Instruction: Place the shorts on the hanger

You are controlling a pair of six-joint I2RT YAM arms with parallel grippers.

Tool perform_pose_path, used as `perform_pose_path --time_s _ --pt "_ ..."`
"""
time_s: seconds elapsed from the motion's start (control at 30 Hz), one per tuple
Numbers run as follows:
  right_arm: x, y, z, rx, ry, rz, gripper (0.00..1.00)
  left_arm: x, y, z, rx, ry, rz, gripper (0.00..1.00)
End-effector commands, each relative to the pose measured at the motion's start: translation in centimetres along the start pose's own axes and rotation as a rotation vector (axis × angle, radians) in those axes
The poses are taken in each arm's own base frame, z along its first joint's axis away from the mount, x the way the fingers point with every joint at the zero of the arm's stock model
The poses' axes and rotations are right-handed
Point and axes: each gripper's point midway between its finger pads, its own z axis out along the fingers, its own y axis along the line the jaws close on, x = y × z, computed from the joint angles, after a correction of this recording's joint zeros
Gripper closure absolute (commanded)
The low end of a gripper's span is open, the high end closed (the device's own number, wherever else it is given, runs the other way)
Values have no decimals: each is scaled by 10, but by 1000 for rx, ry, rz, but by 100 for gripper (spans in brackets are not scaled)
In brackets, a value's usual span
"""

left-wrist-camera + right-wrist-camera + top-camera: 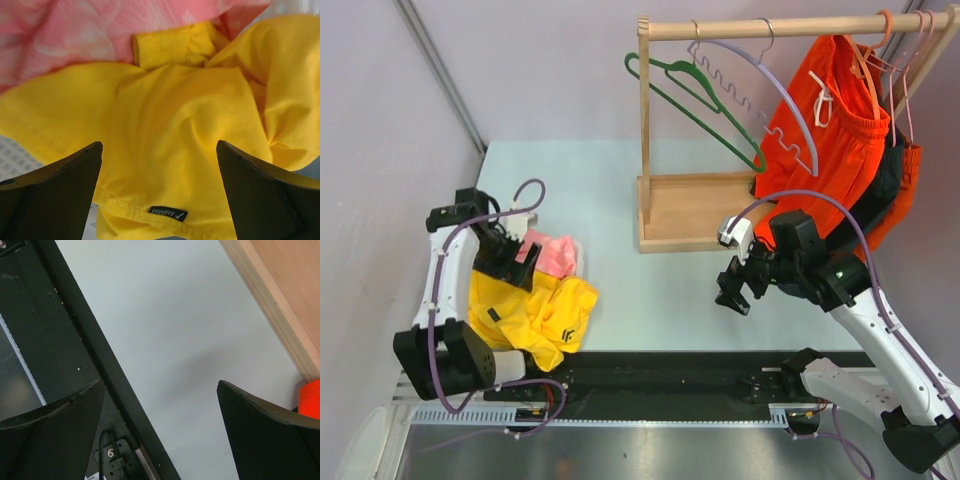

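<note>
Hovered with left gripper (160, 147) spread wide directly above crumpled bright yellow fabric shorts (175, 110), far nearer than open right gripper (160, 390).

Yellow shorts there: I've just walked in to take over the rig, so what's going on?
The left gripper is open just above the shorts, which lie crumpled beside a pink cloth, not yet gripped. The right gripper hangs open over the table near the wooden rack. The hanger is on the rack's rail, empty.
</note>
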Motion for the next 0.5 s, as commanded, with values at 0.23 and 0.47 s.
perform_pose_path --time_s 0.23,0.47 --pt "-4 2 -1 -1 -18 -13 0 90 -4 59 55 356 -70 6" --pt "-9 4 -4 -1 -46 -37 1 7 -21 10 207 125 -56 100"
